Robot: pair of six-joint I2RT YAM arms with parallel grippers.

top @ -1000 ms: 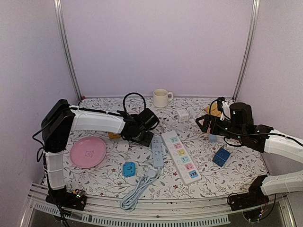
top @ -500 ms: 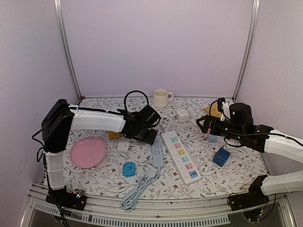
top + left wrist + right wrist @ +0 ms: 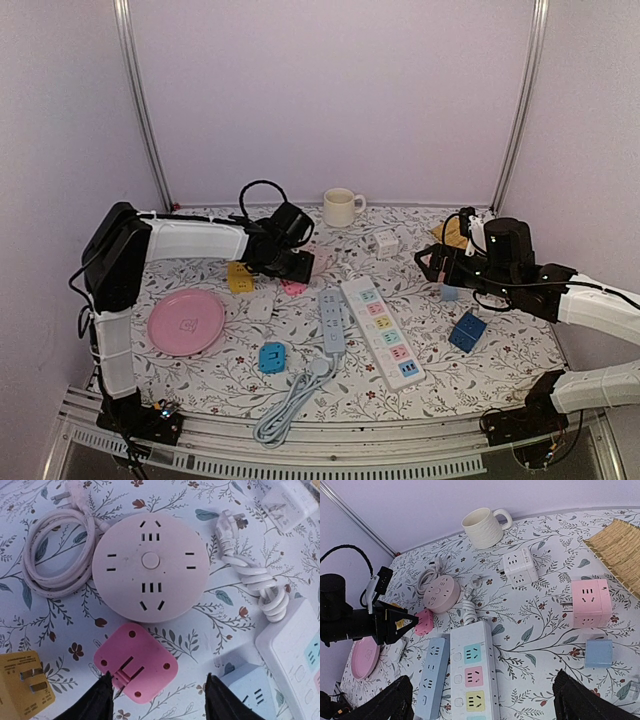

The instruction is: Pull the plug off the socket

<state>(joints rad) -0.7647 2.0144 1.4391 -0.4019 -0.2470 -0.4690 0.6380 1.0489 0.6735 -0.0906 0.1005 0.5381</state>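
A small pink plug [image 3: 136,662] lies flat on the flowered table, apart from the round pink socket [image 3: 150,566] just behind it. My left gripper [image 3: 160,680] is open and hangs over the plug, one fingertip at its left corner and the other well to its right. The top view shows the plug [image 3: 296,287], the socket [image 3: 318,262] and the left gripper [image 3: 288,262]. My right gripper [image 3: 432,262] is open and empty, held above the table to the right of the white power strip [image 3: 380,330].
A grey-blue strip [image 3: 332,322] lies beside the white one. A yellow adapter [image 3: 239,277], a pink plate [image 3: 186,322], a blue adapter [image 3: 272,357], a mug [image 3: 340,207], a white cube socket [image 3: 386,242] and a blue cube [image 3: 467,331] stand around.
My left gripper has moved back and to the left, away from the grey-blue strip. The pink plug now lies uncovered on the table. The right arm has not moved.
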